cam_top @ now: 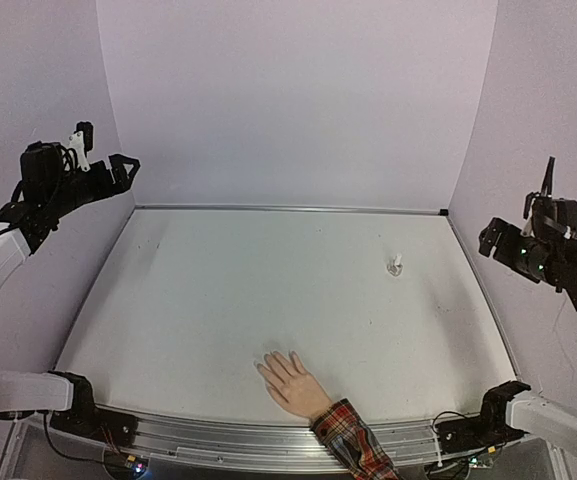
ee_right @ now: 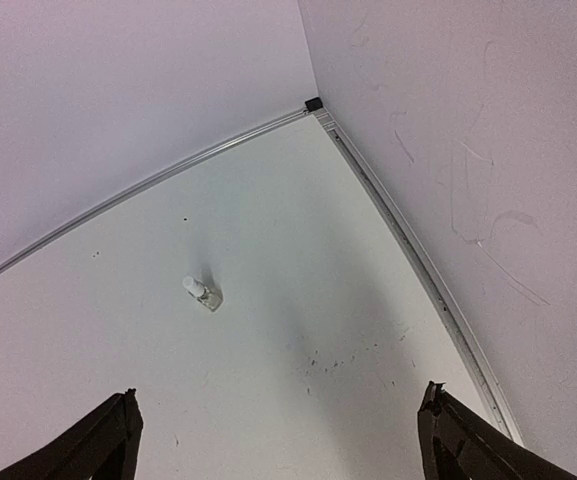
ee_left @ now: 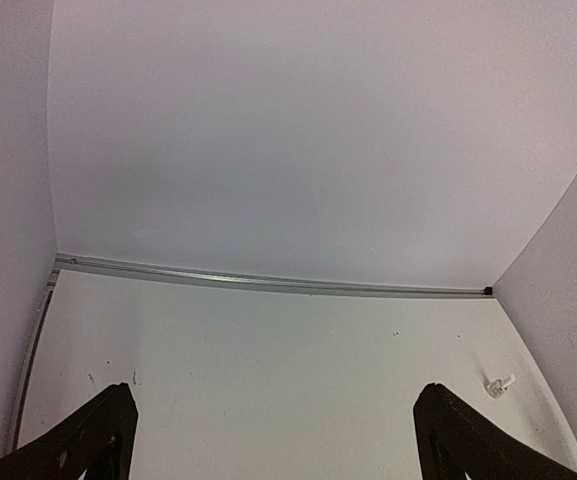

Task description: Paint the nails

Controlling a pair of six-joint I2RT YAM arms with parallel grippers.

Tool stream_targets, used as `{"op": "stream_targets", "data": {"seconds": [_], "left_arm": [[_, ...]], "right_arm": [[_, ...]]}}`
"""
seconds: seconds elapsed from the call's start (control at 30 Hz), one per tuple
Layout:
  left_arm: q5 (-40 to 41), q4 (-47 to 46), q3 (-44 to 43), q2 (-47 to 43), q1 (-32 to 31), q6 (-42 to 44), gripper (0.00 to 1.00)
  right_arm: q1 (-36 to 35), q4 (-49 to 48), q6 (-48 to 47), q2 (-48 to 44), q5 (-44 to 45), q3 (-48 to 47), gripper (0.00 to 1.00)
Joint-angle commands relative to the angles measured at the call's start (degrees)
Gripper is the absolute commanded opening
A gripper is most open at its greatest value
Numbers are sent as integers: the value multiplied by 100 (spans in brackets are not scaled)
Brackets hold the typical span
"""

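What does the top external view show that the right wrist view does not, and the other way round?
Only the top external view: the mannequin hand with its plaid cuff at the near edge of the table, and the left arm and right arm raised; the nails are too small to see. Only the right wrist view: the right claw plainly open and empty, and scratches on the right wall. Both: the small white bottle on the table, and the far rail.
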State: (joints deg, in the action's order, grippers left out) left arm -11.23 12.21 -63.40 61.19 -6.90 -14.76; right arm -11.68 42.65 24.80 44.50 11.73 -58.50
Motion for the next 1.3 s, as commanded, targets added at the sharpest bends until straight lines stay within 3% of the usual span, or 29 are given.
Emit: {"op": "stream_targets", "data": {"seconds": [0.0,0.4,0.7,1.07,1.27], "left_arm": [[5,-30,-209,-48,-39,79,100],[15,30,-275,44,-94,61,100],[-8,19,-199,282,-511,-89,100],[302,19,-101,502,-1220,-174,100],[335,-14,-71,590,-1364,-227,100]], "right_arm": [[-27,184,-142,100,265,-301,98],[-66,276,-354,1104,104,-658,98],[-402,271,-525,3659,-410,-1936,96],[-528,255,-505,6517,-473,-3712,83],[-532,244,-529,7446,-381,-4235,72]]}}
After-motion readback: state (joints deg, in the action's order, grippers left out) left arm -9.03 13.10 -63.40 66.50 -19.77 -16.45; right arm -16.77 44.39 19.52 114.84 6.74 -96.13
